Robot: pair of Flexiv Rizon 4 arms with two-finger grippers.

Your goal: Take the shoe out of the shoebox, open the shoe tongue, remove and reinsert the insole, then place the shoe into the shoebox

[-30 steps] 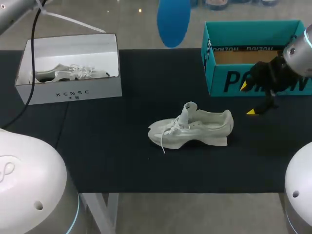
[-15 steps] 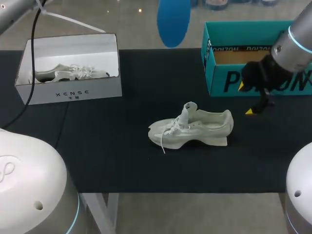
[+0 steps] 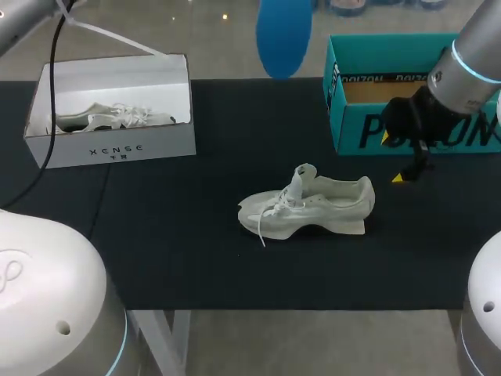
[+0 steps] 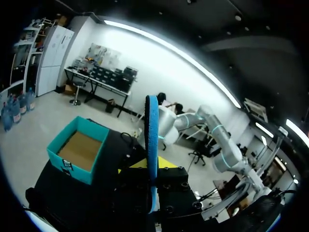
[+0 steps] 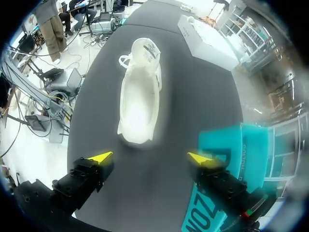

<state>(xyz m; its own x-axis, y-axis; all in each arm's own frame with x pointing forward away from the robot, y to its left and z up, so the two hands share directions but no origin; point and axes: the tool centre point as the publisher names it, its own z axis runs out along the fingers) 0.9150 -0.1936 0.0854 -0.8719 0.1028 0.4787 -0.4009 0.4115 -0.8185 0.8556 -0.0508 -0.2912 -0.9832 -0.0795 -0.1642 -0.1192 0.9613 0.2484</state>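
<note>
- Between the tips of our right gripper (image 5: 149, 157), which are spread wide and hold nothing, we see only bare table (image 5: 159, 193).
- Straight ahead lies the shoe (image 5: 140, 99), resting on its sole at mid-table with its tongue up. Its heel is toward this gripper and its toe away, so its long axis runs along our reach.
- Just beside this gripper stands the open teal shoebox (image 5: 244, 145).
- Well apart and high up, our left gripper (image 4: 152, 200) appears clamped on the blue insole (image 4: 152, 140).
- We judge the right arm the nearer one for steadying the shoe.
</note>
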